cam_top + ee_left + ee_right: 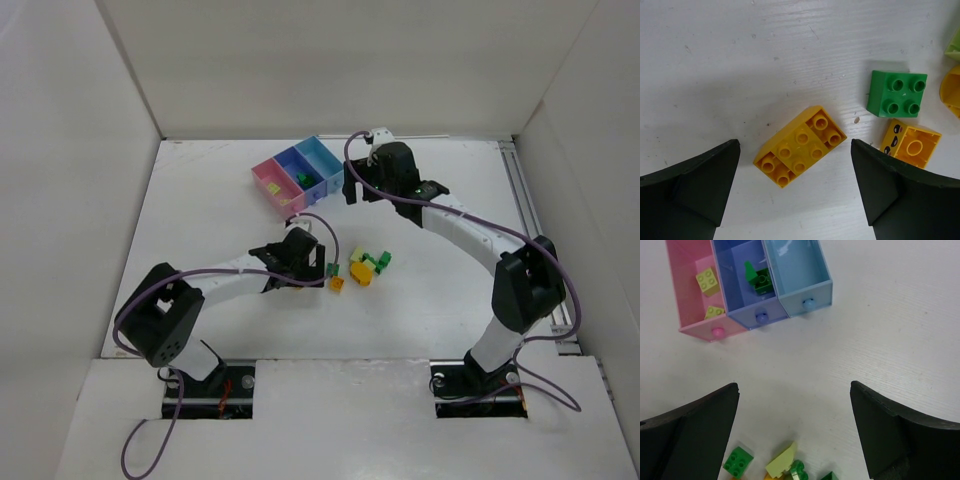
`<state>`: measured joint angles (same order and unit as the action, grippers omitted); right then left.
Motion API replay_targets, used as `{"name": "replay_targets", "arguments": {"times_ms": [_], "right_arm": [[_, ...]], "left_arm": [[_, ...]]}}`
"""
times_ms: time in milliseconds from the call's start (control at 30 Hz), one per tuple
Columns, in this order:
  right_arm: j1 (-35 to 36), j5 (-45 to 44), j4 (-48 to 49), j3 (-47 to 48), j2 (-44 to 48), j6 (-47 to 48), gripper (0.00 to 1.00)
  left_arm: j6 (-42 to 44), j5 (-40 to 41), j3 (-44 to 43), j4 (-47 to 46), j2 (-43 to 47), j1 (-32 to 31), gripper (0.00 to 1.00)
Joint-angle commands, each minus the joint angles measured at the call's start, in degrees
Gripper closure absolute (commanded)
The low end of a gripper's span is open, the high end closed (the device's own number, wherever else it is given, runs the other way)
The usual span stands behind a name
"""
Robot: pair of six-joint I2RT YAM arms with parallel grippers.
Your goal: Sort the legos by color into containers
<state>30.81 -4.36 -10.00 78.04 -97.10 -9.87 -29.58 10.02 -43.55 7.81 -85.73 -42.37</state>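
My left gripper (794,165) (318,268) hangs open just over the table, its jaws on either side of an orange-yellow lego (800,146) (336,283) without touching it. A dark green lego (896,93) and an orange-yellow one with a printed face (911,145) lie to its right. My right gripper (794,390) (352,188) is open and empty beside the containers. The pink bin (692,325) holds two pale yellow-green legos (707,281). Dark green legos (759,279) sit in the purple-blue bin (745,317). Nothing shows inside the light blue bin (810,292).
A loose cluster of legos (366,265) lies mid-table right of the left gripper: a pale slope (781,463) and green bricks (738,461). White walls enclose the table; a rail (528,215) runs along its right edge.
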Motion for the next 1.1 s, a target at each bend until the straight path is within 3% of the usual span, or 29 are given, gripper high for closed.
{"name": "replay_targets", "arguments": {"times_ms": [0, 167, 300, 367, 500, 633, 700, 767, 833, 1067], "right_arm": [[0.1, -1.5, 1.7, 0.6, 1.9, 0.6, 0.03], [0.1, -2.6, 1.7, 0.1, 2.4, 0.6, 0.03], [0.1, -3.1, 1.7, -0.5, 3.0, 0.6, 0.03], [0.1, -3.6, 1.7, -1.0, 3.0, 0.6, 0.03], [0.1, -3.6, 1.7, -1.0, 3.5, 0.6, 0.03], [0.1, -4.2, 1.7, -1.6, 4.0, 0.6, 0.03], [0.1, -4.2, 1.7, -2.2, 4.6, 0.6, 0.03], [0.1, -4.7, 1.7, -2.2, 5.2, 0.6, 0.03], [0.1, -4.7, 1.7, -2.7, 5.2, 0.6, 0.03], [-0.4, -4.7, 1.7, -3.2, 5.7, 0.6, 0.03]], "left_arm": [[0.5, 0.6, -1.1, 1.4, 0.0, -0.3, 0.10], [0.0, -1.8, -0.6, 2.0, 0.0, -0.9, 0.26], [-1.3, -2.5, 0.0, 2.6, 0.0, -1.9, 0.33], [-1.8, -1.8, 0.5, 2.6, 0.0, -1.9, 0.43], [-2.3, -1.8, -0.7, 2.6, 1.2, -1.9, 0.54], [-2.3, -1.8, -0.7, 2.6, 2.3, -1.9, 0.56], [-2.3, -1.8, -1.2, 2.6, 2.3, -1.9, 0.66], [-2.9, -1.8, -1.2, 2.6, 2.9, -1.9, 0.66], [-3.5, -1.3, -0.6, 2.6, 3.4, -1.9, 0.73], [-4.1, -0.1, -0.6, 3.7, 5.1, -1.9, 0.79]]}}
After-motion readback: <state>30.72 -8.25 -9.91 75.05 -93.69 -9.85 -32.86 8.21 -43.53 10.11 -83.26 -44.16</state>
